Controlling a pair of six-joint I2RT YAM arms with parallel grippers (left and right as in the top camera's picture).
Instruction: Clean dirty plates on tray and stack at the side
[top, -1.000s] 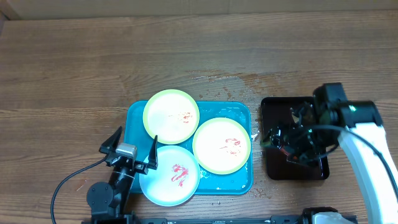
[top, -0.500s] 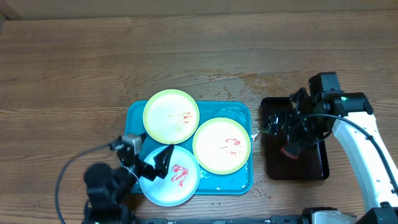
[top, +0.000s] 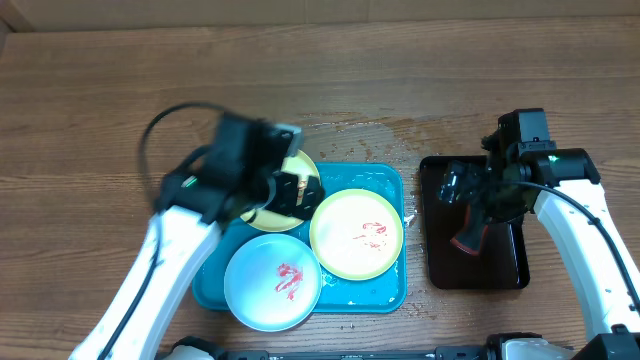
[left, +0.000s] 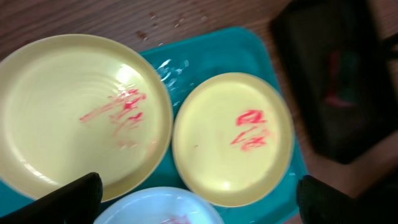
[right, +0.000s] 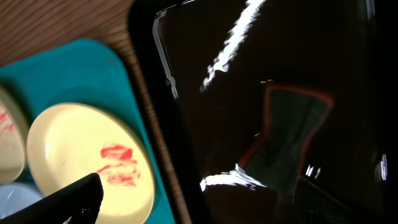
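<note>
Three plates lie on the turquoise tray (top: 372, 296). The back-left yellow-green plate (top: 304, 166) is partly hidden under my left arm. The right yellow-green plate (top: 357, 234) and the pale blue plate (top: 272, 282) at the front both show red smears. My left gripper (top: 290, 190) hovers open above the plates. Its wrist view shows the large smeared plate (left: 81, 112), the second plate (left: 233, 140), the blue plate's edge (left: 158, 208) and the left gripper (left: 200, 202) empty. My right gripper (top: 470, 192) hangs open over the dark tray, empty in its own view (right: 202, 205).
A dark brown-black tray (top: 510, 265) stands right of the turquoise tray. A dark scrubbing pad with a red edge (top: 468, 236) lies in it, seen from the right wrist as the pad (right: 289, 140). A wet patch (top: 360, 130) marks the wood behind the tray.
My left arm swung from the tray's front-left corner to the back-left plate. The right gripper shifted back a little, uncovering the red-edged pad.
</note>
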